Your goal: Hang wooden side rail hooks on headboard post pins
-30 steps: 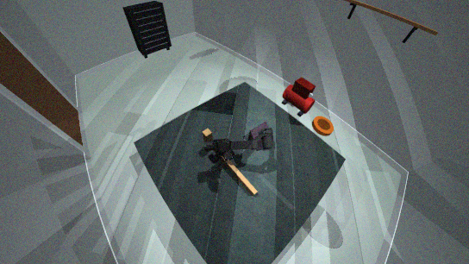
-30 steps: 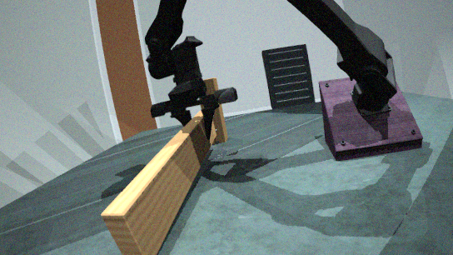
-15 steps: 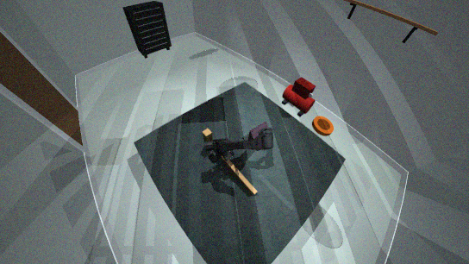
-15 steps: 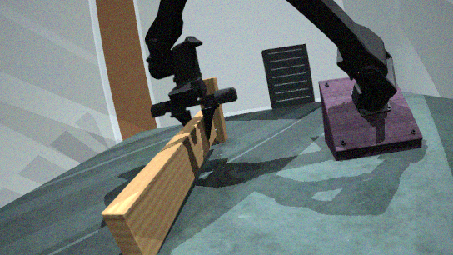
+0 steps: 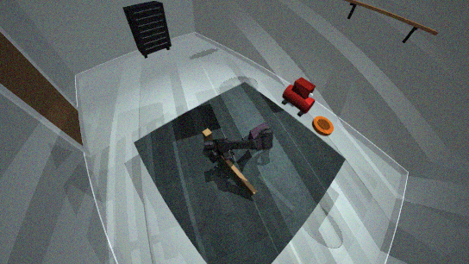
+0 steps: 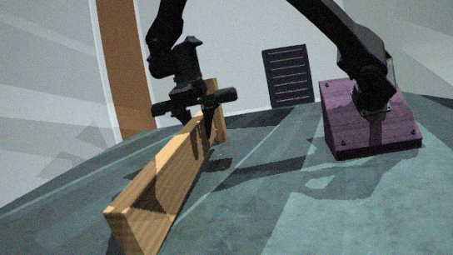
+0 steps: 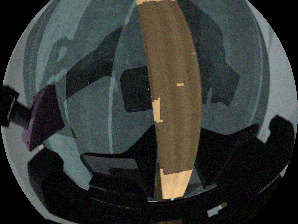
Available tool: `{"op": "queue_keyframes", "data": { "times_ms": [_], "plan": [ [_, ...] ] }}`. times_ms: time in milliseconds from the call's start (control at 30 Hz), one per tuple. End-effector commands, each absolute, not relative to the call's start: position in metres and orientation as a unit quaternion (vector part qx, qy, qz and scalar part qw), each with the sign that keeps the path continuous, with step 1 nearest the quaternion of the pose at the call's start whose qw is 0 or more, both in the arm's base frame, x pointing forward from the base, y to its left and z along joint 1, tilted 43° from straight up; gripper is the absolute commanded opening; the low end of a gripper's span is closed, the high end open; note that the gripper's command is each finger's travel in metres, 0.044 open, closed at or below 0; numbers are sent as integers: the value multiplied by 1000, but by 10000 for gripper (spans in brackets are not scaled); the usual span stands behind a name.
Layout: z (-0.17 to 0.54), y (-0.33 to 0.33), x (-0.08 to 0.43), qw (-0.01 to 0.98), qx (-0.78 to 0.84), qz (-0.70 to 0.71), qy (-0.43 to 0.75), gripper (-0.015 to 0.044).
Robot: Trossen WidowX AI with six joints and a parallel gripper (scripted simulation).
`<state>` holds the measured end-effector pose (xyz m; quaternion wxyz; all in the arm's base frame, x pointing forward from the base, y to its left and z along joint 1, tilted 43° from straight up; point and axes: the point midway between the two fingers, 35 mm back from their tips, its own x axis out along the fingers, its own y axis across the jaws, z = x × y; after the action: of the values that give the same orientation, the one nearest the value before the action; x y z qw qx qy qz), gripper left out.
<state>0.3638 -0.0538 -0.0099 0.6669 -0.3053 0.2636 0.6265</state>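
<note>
"How do the fingers (image 5: 213, 147) (image 6: 208, 122) stand?"

"Partly open, closed on the rail (image 5: 242, 179) (image 6: 166, 162) (image 7: 172, 100) near its post end."

"Which way does it run?"

"From above, its long axis points roughly eleven to five o'clock; the far end lies toward five, over the worktop (image 5: 280, 185) (image 6: 233, 200) (image 7: 90, 100)."

"And the post (image 5: 207, 132) (image 6: 221, 125)?"

"Toward eleven o'clock, near the fingers. I'd judge the coming move turns on that alignment, though the hooks and slot are hidden, so I can't say they're seated."

"The count?"

"One rail, one post, one arm, its purple base (image 5: 259, 129) (image 6: 333, 117) (image 7: 47, 115) toward two o'clock. Hooks and pins: uncountable here."
</note>
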Motion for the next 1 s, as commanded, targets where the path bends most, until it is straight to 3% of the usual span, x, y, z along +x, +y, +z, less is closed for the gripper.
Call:
{"op": "queue_keyframes", "data": {
  "times_ms": [0,967],
  "plan": [
    [-10,-59,364,670,-307,622,265,0],
    [-12,-62,364,670,-307,622,265,0]
  ]
}}
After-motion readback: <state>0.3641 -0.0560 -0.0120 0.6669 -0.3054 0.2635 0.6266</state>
